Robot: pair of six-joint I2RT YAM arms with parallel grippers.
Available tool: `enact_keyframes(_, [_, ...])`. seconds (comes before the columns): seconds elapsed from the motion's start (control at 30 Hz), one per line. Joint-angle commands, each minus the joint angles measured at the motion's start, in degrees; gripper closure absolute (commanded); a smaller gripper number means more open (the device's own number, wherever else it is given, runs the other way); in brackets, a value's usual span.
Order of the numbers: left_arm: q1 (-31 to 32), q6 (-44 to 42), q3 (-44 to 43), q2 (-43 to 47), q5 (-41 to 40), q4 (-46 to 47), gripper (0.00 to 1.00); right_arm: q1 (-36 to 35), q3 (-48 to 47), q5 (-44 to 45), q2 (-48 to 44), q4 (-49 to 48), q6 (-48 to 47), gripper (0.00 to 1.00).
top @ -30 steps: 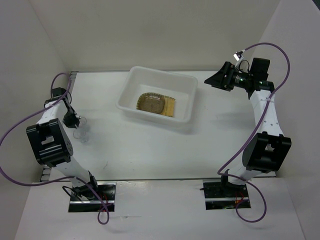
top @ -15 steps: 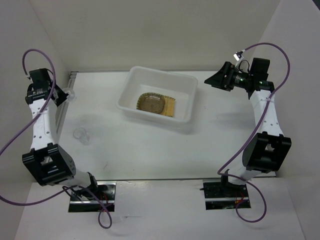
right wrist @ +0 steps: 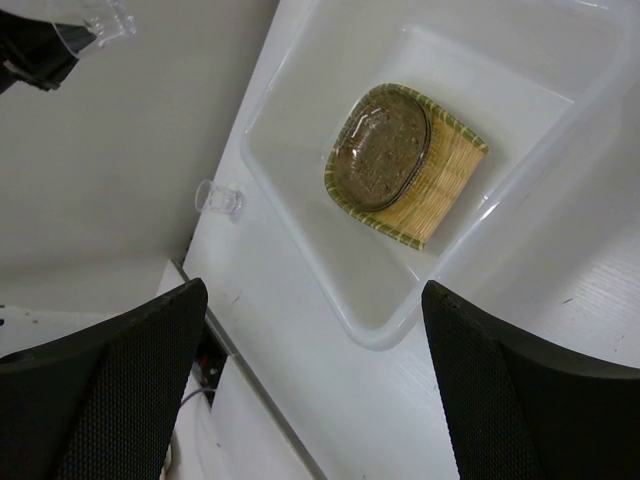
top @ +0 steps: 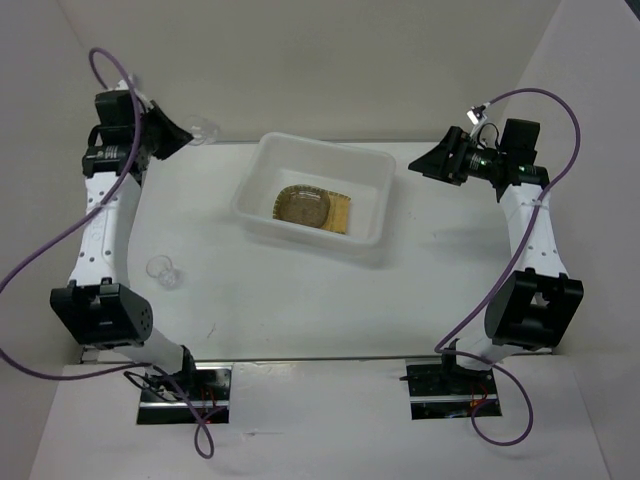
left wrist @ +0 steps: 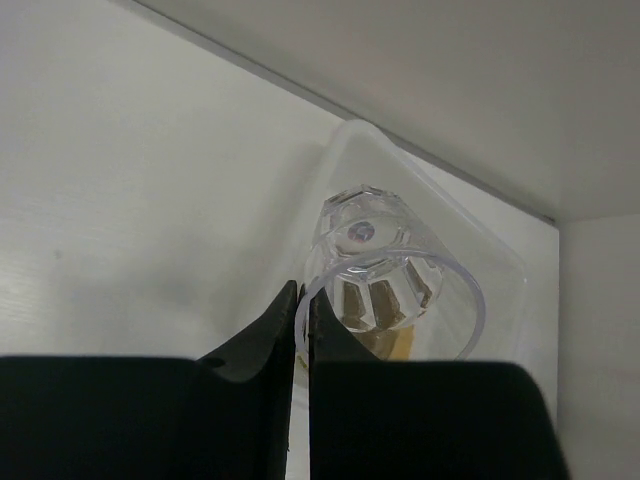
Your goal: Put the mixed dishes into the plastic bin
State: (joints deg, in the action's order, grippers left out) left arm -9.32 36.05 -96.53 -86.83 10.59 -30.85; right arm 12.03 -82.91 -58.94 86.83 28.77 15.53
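From the left wrist, the held cup (left wrist: 385,265) covers the middle of the bin (left wrist: 470,235), so the plate (left wrist: 405,345) inside shows only as brown patches through the glass. From the right wrist, the bin's right corner runs off the picture, and that cup, up left of the bin, is cut by the top edge. One saucer (right wrist: 380,150) or two inside the bin: just one in view
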Motion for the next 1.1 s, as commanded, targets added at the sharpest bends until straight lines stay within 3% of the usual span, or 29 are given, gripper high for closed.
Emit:
enact_keyframes(0.0, [5.70,-3.43,-7.32,-5.88,6.89,3.52,1.00,0.27,0.38,-0.65,-2.54,-1.62,-0.32,0.08])
enact_keyframes(0.3, [26.27,-15.22,-33.86,-28.65,3.74,-12.91,1.00,0.27,0.47,1.90,-3.59,-1.09,-1.47,0.08])
enact_keyframes(0.63, [38.06,-16.28,-42.85,-41.30,-0.21,-17.30,0.99,1.33,-1.28,4.01,-4.12,-0.56,-1.99,0.08])
enact_keyframes(1.07, [47.73,-15.75,-45.58,-50.28,-7.95,-21.71,0.95,2.38,-0.76,4.53,-4.12,-0.03,-2.52,0.08])
